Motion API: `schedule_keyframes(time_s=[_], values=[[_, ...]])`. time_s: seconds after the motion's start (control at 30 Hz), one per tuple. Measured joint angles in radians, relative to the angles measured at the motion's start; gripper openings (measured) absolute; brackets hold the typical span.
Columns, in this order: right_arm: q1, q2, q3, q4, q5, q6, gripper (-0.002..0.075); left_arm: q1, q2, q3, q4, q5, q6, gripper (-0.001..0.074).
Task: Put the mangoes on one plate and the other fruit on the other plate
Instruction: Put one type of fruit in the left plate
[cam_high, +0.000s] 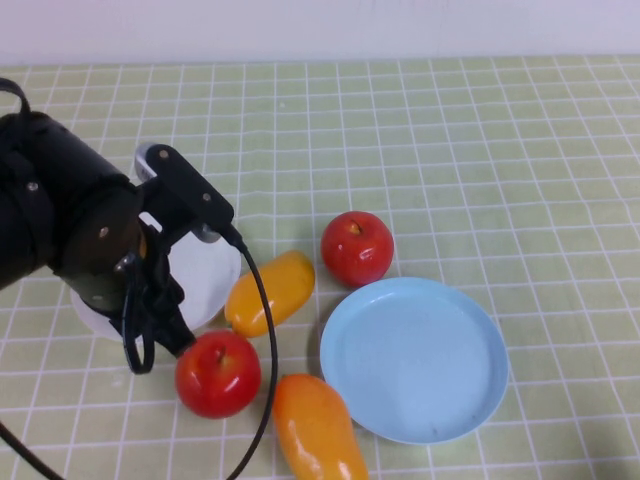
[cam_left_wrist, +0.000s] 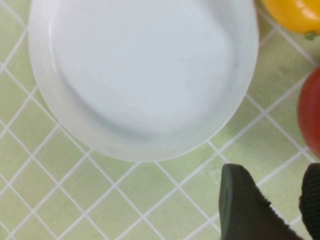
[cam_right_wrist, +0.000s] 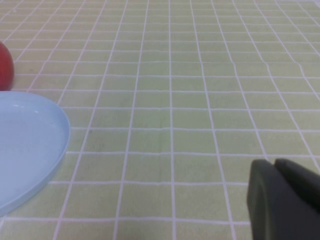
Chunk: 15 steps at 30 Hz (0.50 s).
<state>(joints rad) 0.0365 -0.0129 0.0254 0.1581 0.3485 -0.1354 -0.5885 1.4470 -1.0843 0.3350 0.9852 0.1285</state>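
Observation:
My left gripper is partly open and empty, held well above the cloth by the white plate and the near red apple. That apple shows at the edge of the left wrist view, and one mango lies beyond the plate. In the high view this mango lies beside the white plate. A second mango lies by the front edge. The far apple touches the empty blue plate. My right gripper is shut and empty, off to the right of the blue plate.
A green checked cloth covers the whole table. My left arm hides most of the white plate in the high view. The right arm is outside the high view.

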Motion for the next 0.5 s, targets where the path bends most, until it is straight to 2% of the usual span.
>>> schedule_keyframes(time_s=[0.2, 0.3, 0.37, 0.43, 0.5], values=[[0.000, 0.000, 0.000, 0.000, 0.000, 0.000, -0.0015, 0.000, 0.000, 0.000, -0.078, 0.021, 0.052, 0.0238], [0.000, 0.000, 0.000, 0.000, 0.000, 0.000, -0.0015, 0.000, -0.014, 0.000, -0.179, 0.039, 0.101, 0.0300], [0.000, 0.000, 0.000, 0.000, 0.000, 0.000, -0.0015, 0.000, -0.026, 0.000, -0.221, 0.049, 0.124, 0.0398], [0.000, 0.000, 0.000, 0.000, 0.000, 0.000, -0.0015, 0.000, -0.028, 0.000, -0.250, 0.058, 0.154, 0.0533], [0.000, 0.000, 0.000, 0.000, 0.000, 0.000, -0.0015, 0.000, -0.028, 0.000, -0.273, 0.058, 0.164, 0.0619]])
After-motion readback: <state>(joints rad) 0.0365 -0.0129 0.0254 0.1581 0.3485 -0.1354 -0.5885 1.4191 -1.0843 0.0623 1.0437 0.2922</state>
